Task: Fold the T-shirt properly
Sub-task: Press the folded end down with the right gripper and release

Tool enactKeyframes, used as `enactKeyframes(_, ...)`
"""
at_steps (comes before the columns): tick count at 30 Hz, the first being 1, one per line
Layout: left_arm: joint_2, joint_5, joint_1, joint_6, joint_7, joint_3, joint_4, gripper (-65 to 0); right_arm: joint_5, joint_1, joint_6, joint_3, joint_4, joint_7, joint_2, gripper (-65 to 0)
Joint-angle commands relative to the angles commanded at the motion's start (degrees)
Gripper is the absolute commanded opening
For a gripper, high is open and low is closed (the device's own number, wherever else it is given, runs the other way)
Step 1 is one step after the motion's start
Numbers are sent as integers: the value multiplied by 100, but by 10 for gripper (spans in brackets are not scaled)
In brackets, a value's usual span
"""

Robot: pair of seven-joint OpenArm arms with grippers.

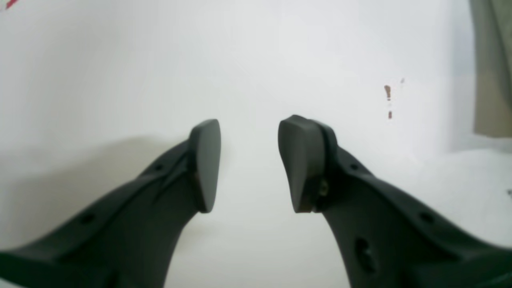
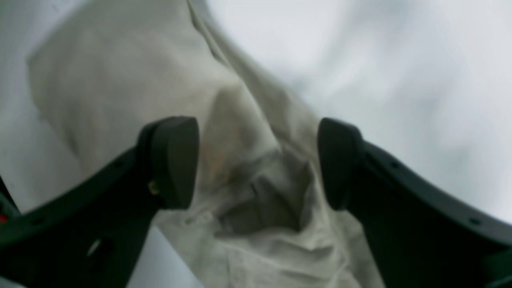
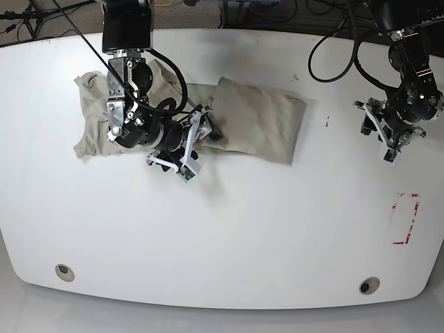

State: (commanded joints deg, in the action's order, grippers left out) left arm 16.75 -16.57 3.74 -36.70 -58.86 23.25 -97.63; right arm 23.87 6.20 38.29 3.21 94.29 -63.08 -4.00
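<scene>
Shirt [image 3: 257,118] lying crumpled at the table's [image 3: 229,236] far side, right gripper [image 2: 258,164] spread open just over a bunched fold of it, left gripper [image 1: 249,166] open too, well apart over bare white top.

Count, this moment:
- T-shirt [image 3: 257,118]: 1, on the bench [image 3: 229,236].
- Arms: 2. Right gripper [image 3: 201,135] at scene left, left gripper [image 3: 380,128] at scene right; 2 jaws each, 4 in all.
- Round holes in the bench near edge: 2.
- Red tape outline [image 3: 404,218], near right: 1.
- Small dark marks on the bench by the shirt's right edge: 2.
</scene>
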Motion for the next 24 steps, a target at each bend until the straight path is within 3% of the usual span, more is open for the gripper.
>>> enactKeyframes(8, 0, 0, 0, 0, 0, 0, 0, -403, 0, -35, 0, 9, -334, 176, -9, -227)
enactKeyframes(11, 0, -9, -9, 0, 0, 0, 0, -403, 0, -44, 0, 18, -325, 176, -9, -339)
enactKeyframes(15, -18, 0, -9, 0, 0, 0, 0, -403, 0, -44, 0, 18, -325, 176, 0, -547)
enactKeyframes(17, -26, 9, -9, 0, 9, 0, 9, -403, 0, -35, 0, 18, -325, 176, 0, -598)
enactKeyframes(24, -35, 9, -9, 0, 9, -35, 9, -403, 0, -26, 0, 18, -79, 176, 0, -607)
